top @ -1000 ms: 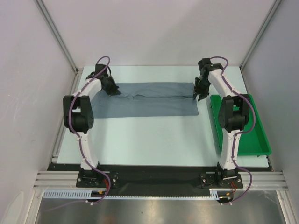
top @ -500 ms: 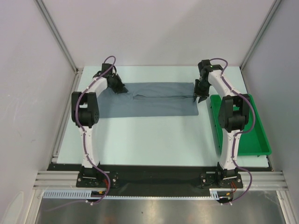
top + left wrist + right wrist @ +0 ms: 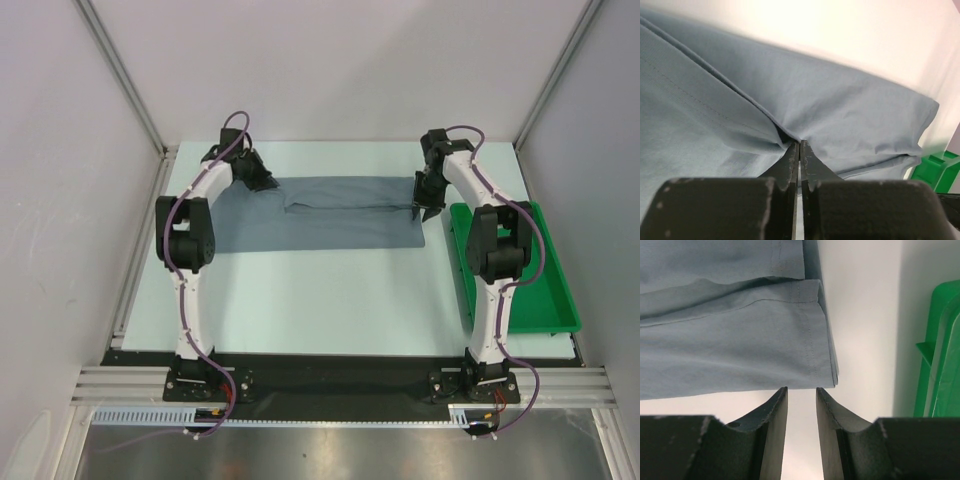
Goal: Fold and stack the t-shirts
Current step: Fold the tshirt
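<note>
- The t-shirt (image 3: pixel 330 215) lies spread flat along the far side of the table (image 3: pixel 320 310), doubled lengthways by the look of it — the green tray (image 3: pixel 548 300) sits just off its right end.
- The left gripper (image 3: pixel 800 146) is at the shirt's far side, well in from its left end, with its jaws pressed together. The cloth puckers right into the tips, and I read that as a pinch on a fold.
- The right gripper (image 3: pixel 801 390) stands just short of the shirt's right hem (image 3: pixel 815 340). Its jaws are a narrow slot apart with bare table between them and nothing held.
- This is light, limp cloth with no stiffness at all. It will sag and drape from any single point, and it will drag wrinkles along if pulled flat.
- It is not fragile and should not slip much in the jaws, but it is thin — a shallow nip may catch only the top layer.
- The best hold, I'd say, is the two corners of one edge, both layers, one corner per gripper, so the edge travels straight.
</note>
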